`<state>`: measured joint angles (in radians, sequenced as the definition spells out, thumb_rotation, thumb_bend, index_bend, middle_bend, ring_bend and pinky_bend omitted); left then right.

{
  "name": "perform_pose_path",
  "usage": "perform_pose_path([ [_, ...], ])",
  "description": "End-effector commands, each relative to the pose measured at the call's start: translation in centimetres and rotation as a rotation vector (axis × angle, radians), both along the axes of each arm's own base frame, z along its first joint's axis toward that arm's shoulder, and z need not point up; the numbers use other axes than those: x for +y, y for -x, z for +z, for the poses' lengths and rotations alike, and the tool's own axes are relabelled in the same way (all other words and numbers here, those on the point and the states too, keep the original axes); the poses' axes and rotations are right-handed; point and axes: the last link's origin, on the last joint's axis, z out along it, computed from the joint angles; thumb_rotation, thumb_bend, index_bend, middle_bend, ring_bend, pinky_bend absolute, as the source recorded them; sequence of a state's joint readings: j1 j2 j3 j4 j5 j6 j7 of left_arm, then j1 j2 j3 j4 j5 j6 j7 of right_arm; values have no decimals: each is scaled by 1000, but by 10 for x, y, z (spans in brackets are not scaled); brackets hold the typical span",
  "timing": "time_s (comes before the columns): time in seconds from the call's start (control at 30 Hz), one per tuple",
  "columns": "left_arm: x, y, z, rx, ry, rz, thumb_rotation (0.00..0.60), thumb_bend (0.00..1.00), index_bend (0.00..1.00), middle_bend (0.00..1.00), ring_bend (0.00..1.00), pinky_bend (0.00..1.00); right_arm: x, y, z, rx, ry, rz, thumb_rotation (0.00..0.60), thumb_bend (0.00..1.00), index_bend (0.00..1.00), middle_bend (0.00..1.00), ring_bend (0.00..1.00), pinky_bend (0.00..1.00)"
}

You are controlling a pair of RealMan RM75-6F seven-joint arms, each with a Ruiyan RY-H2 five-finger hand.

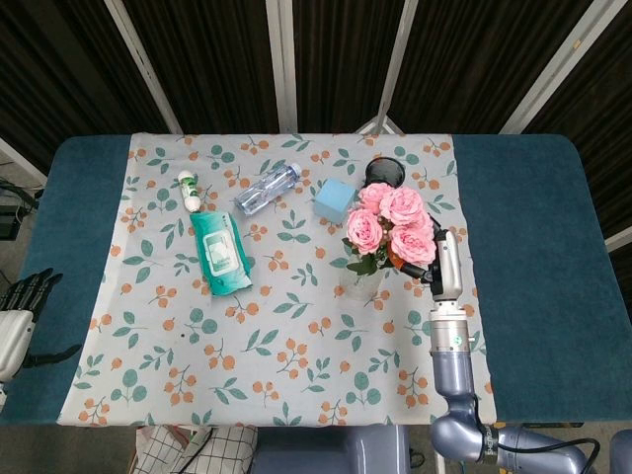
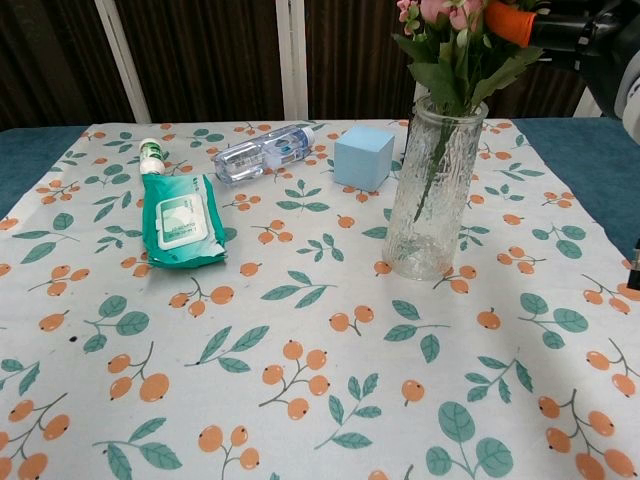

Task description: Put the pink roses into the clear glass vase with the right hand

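A fruit-print cloth (image 1: 286,326) covers the blue tabletop (image 1: 538,257); dark slatted walls fill the frame's top. The pink roses (image 1: 395,222) stand in the clear glass vase (image 2: 433,190), right of centre, the right robot hand (image 1: 410,265) grasping their stems. The left robot hand (image 1: 25,296) hangs off the left edge, released.

Roses in the vase, right of centre on the cloth

The pink roses (image 1: 395,222) sit as a tight bunch of full blooms just right of the head view's centre, green leaves under them, stems dropping into the clear glass vase (image 2: 432,195). In the chest view the vase stands upright at right of centre, textured glass with a flared rim, stems visible through its wall, leaves spilling over the rim and the blooms cut off by the top edge.
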<state>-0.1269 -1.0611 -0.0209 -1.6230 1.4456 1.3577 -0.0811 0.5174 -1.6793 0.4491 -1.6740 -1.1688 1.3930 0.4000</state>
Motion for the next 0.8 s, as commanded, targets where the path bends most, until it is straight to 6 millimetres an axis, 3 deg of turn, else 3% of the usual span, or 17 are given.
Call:
perform_pose_path([
  [0.03,0,0,0,-2,0,1,600,0,0,0,0,0,1,3,-3,13,-6,-7,600,404,459,524,512,404],
  [0.13,0,0,1,-5,-2,-2,600,0,0,0,0,0,2,6,-6,14,-13,-16,600,404,444,523,503,404],
  [0.23,0,0,1,-5,-2,-3,600,0,0,0,0,0,3,8,-6,24,-11,-14,600,404,357,478,447,394],
  [0.37,0,-1,0,-5,0,-5,600,0,0,0,0,0,6,9,-6,54,-30,4,600,404,65,255,220,251],
  [0.43,-1,-1,0,-2,0,-8,600,0,0,0,0,0,8,10,-6,70,-55,16,600,404,3,158,129,178],
  [0.6,-1,-1,0,-2,-1,-8,600,0,0,0,0,0,12,12,-3,110,-98,26,600,388,0,27,13,94],
  [0.8,-1,-2,0,-2,-3,-8,600,0,0,0,0,0,17,15,8,129,-130,34,600,378,0,0,0,61],
])
